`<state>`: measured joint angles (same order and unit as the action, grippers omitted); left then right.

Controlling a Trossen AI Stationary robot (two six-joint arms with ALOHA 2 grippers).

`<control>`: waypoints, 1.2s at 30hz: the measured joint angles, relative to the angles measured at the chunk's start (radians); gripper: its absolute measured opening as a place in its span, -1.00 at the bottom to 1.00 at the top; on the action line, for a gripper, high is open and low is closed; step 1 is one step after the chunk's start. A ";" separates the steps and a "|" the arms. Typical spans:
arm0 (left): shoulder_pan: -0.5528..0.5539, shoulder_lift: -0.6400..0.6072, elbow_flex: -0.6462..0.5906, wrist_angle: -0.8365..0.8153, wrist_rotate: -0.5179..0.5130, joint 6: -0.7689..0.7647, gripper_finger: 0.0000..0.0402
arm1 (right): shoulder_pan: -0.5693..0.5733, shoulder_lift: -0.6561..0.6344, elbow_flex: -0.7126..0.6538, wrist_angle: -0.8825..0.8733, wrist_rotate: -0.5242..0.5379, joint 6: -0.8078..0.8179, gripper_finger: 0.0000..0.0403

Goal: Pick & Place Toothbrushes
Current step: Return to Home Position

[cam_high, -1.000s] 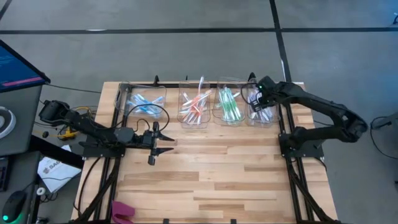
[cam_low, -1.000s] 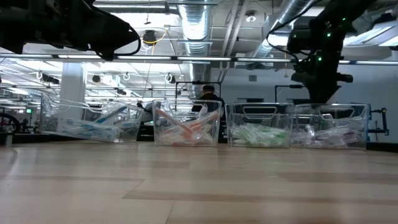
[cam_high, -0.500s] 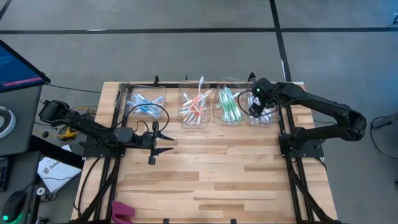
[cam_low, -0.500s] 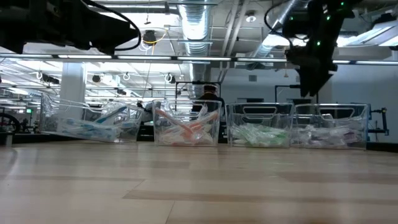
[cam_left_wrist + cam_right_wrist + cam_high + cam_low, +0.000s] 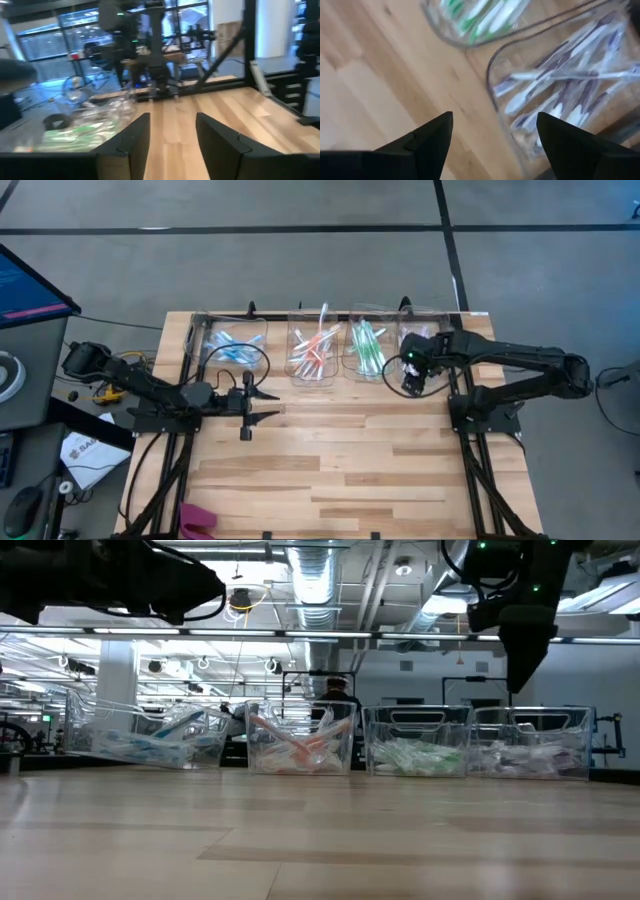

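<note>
Wooden table [image 5: 340, 465], bare across the middle and the near side. Four clear bins stand in a row along the far edge, side by side, each with a small gap to the next: left bin [image 5: 120, 722], middle left bin [image 5: 262, 732], middle right bin [image 5: 415, 720], right bin [image 5: 560, 722]. All are upright on the tabletop. The left bin sits a bit skewed to the others.

Right gripper [image 5: 412, 380] hangs over the table just in front of the right bin, by the gap between it and the middle right bin. The low view shows it well above the bin rims, pointing down and touching nothing. Right wrist view: its fingers [image 5: 427, 140] are spread wide with only bare wood and a bin corner between them, so it holds nothing.

Left gripper [image 5: 247, 405] is over the left part of the table, near the front of the left bin but not touching it, held level and pointing across the table. Left wrist view: its fingers [image 5: 132, 145] are apart with a clear gap and nothing gripped.

The toothbrushes are all in the bins, sorted by colour, with none loose on the table:
- blue toothbrushes [image 5: 232, 346] in the left bin, a loose crossed pile
- orange toothbrushes [image 5: 314, 350] in the middle left bin, criss-crossed, one pale handle poking over the far rim
- green toothbrushes [image 5: 368, 348] in the middle right bin, lying mostly parallel
- purple toothbrushes [image 5: 555, 75] in the right bin, whitish handles with purple accents, heaped on the bottom
</note>
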<state>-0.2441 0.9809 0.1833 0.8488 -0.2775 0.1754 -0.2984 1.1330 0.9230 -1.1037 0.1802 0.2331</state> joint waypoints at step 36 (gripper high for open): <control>0.231 -0.478 0.001 -0.644 0.135 0.012 -1.00 | 0.851 -0.811 -0.394 0.666 0.394 -0.046 -1.00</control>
<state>-0.0127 0.5029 0.1841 0.2045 -0.1420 0.1874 0.5529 0.3220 0.5294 -0.4375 0.5738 0.1866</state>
